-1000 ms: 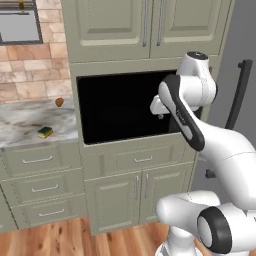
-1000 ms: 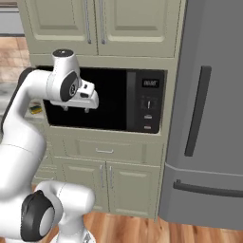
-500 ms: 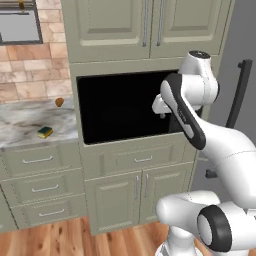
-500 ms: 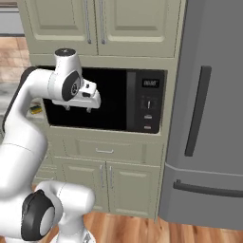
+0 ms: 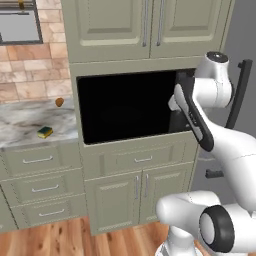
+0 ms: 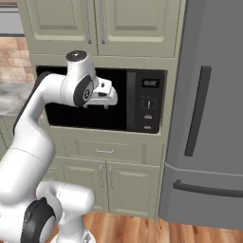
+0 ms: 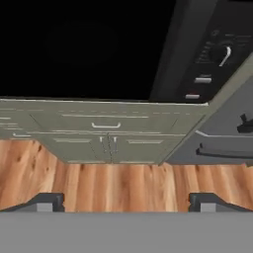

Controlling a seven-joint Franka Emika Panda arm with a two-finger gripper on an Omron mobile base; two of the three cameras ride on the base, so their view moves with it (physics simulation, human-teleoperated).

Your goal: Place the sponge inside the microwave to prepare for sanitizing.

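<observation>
My gripper [image 6: 105, 103] hangs in front of the microwave [image 5: 127, 106], its jaws spread wide and holding nothing, the two fingertips [image 7: 47, 201] standing far apart at the bottom of the hand view. Over the last second the arm has clearly shifted, moving to the right across the dark front toward the control panel [image 6: 148, 100]; the jaws have stayed at their widest. The sponge [image 5: 45, 132] lies untouched on the marble counter [image 5: 20, 122], well to the left of the oven, near a small orange-brown object [image 5: 59, 102]. From the glossy black front I cannot tell whether the door is open or shut. As I read it, the task has hardly begun: the sponge is not yet picked up, and the way into the microwave remains to be settled.
</observation>
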